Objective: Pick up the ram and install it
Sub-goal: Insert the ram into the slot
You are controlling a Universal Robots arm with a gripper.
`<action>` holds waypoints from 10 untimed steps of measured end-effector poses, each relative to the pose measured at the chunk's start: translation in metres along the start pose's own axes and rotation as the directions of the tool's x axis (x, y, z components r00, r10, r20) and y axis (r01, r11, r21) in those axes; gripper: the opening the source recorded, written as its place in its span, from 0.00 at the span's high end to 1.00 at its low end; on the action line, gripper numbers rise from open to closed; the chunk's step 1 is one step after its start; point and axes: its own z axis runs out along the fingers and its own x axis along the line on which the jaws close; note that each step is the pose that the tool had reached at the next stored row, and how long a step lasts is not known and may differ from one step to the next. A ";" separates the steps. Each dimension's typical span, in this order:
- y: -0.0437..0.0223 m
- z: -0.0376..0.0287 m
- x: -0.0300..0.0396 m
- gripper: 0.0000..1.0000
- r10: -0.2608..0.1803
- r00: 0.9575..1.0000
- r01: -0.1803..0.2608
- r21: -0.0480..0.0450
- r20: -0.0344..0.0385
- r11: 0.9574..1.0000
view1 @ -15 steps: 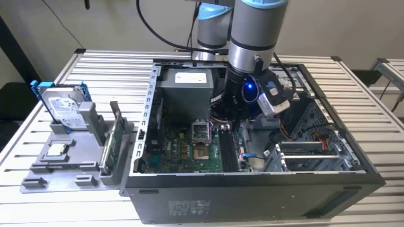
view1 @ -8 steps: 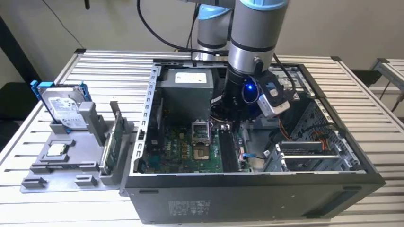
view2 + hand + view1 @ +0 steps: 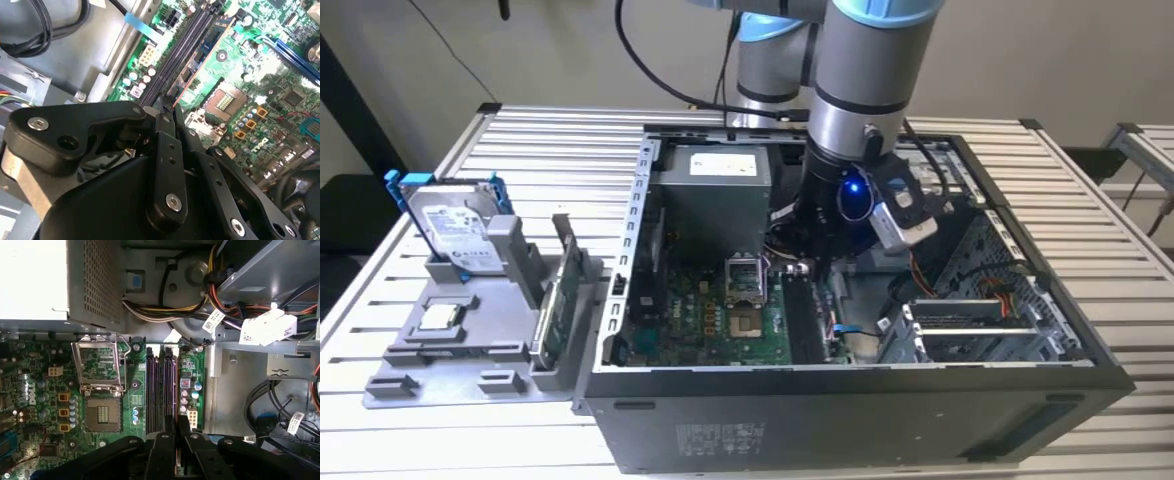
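Note:
In both wrist views my gripper (image 3: 170,106) (image 3: 172,424) is low inside the open computer case, with its black fingers (image 3: 165,150) drawn together. The ram (image 3: 194,77) (image 3: 169,385) shows edge-on as a thin dark stick running away from the fingertips. It lies in line with the long black memory slots (image 3: 152,385) on the green motherboard (image 3: 100,370). Whether it is fully seated cannot be told. In the exterior view the gripper (image 3: 817,255) hangs over those slots (image 3: 801,315), beside the silver CPU socket (image 3: 744,285).
A grey power supply (image 3: 710,190) and bundled cables (image 3: 165,310) crowd the case's far side; a drive cage (image 3: 974,320) fills the exterior view's right. Outside, on the slatted table (image 3: 520,140), a grey holder (image 3: 467,330) carries a blue-framed hard drive (image 3: 454,225) and an upright green card (image 3: 555,290).

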 end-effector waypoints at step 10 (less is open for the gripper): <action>0.0002 0.0152 -0.0008 0.86 0.000 1.000 0.000 0.000 0.000 1.000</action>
